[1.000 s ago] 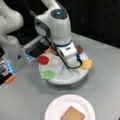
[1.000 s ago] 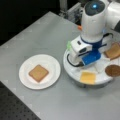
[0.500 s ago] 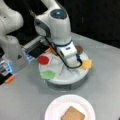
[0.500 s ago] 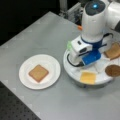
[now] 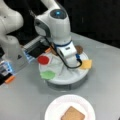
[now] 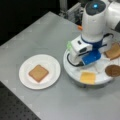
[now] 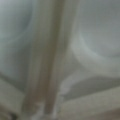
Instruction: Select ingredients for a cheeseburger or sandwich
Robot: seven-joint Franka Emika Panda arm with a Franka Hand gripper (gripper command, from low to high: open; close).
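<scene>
One bread square point(image 6: 38, 73) lies flat near the middle of the white paper plate point(image 6: 52, 62), alone there, so the sandwich has only its base layer so far. Remaining ingredients sit on the round white sectioned tray point(image 5: 75, 76): red tomato disc point(image 5: 43, 60) and green lettuce blob point(image 5: 48, 74) on a front view's left side of the tray, yellow cheese square point(image 5: 86, 64) at its right rim, slightly overhanging, dark-brown patty point(image 6: 113, 70) and a second bread square point(image 6: 113, 51) on the far right in a front view. Pieces look spread one per section, probably to keep each easy to pick singly. The gripper point(image 6: 96, 65) is low over the tray's middle, its body hiding the fingertips in both front views; it is nearest the cheese and patty but I cannot tell if it touches anything. Fingers: cannot tell whether released or clenched, nothing seen held. Wrist view shows only close-up pale tray ribs and section walls, no fingers and no ingredient, consistent with the hand being right down at the tray. Plate sits well apart from the tray on the grey table point(image 6: 37, 35). The arm's white base point(image 5: 12, 47) stands at a front view's left.
</scene>
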